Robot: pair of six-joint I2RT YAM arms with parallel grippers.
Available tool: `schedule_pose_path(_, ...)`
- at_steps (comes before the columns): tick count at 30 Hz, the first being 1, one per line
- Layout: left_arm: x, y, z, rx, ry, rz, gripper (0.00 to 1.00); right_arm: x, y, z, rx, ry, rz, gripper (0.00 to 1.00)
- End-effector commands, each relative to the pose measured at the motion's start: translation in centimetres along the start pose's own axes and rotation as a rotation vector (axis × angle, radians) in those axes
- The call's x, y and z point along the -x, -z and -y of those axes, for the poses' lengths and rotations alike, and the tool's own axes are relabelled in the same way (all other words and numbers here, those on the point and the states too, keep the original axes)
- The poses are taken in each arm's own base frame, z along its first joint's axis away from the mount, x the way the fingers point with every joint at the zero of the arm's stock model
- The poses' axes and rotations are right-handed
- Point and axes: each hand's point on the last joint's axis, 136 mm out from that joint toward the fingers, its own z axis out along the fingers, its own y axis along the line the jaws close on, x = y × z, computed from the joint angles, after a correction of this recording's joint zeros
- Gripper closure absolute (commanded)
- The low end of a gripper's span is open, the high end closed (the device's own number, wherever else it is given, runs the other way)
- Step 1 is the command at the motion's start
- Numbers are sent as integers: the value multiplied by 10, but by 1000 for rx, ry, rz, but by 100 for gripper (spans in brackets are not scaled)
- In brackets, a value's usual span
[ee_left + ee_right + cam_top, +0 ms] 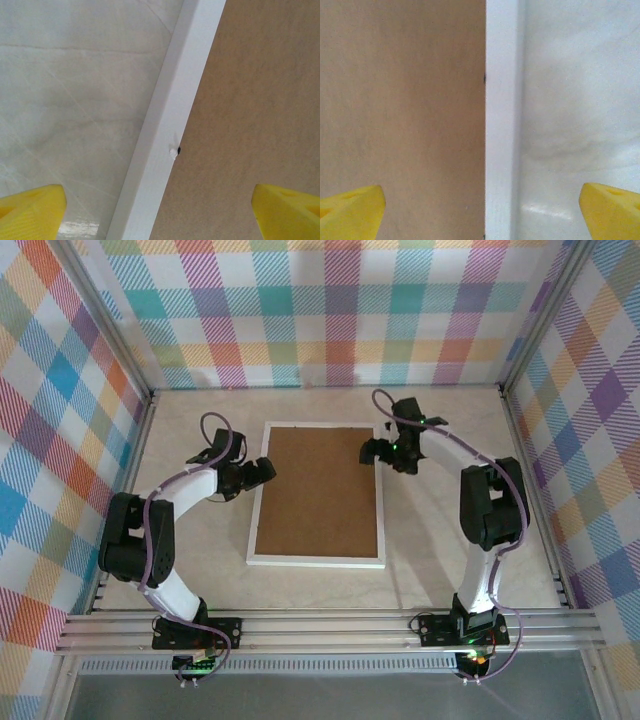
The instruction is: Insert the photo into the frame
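Observation:
The frame [316,561] lies face down in the middle of the table, its brown backing board [320,490] up inside a narrow white border. The photo is out of view. My left gripper [262,472] hovers over the frame's left border [170,125], open, with one yellow fingertip [32,210] above the table and the other above the board [250,110]. A small white tab [174,151] sits at the border's inner edge. My right gripper [378,452] is open over the right border [500,125] near the far corner, straddling it the same way. Neither holds anything.
The pale tabletop [440,420] is walled by plaid panels on the left, back and right. An aluminium rail [330,625] with both arm bases runs along the near edge. Bare table surface lies on either side of the frame.

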Motion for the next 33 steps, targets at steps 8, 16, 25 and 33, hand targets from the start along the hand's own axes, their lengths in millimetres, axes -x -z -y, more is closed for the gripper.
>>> schedule_pose_path(8,-35,-11,-3,61,-116,-81,19,50,3,13,-92,60,44,34)
schedule_pose_path(16,-53,-16,-1,48,-140,-123,38,46,-23,14,-77,55,-31,58)
schedule_pose_path(25,-61,-25,-5,54,-148,-150,49,39,-36,11,-48,36,-73,55)
schedule_pose_path(33,-59,-23,-4,51,-151,-145,49,40,-42,16,-73,29,-74,57)
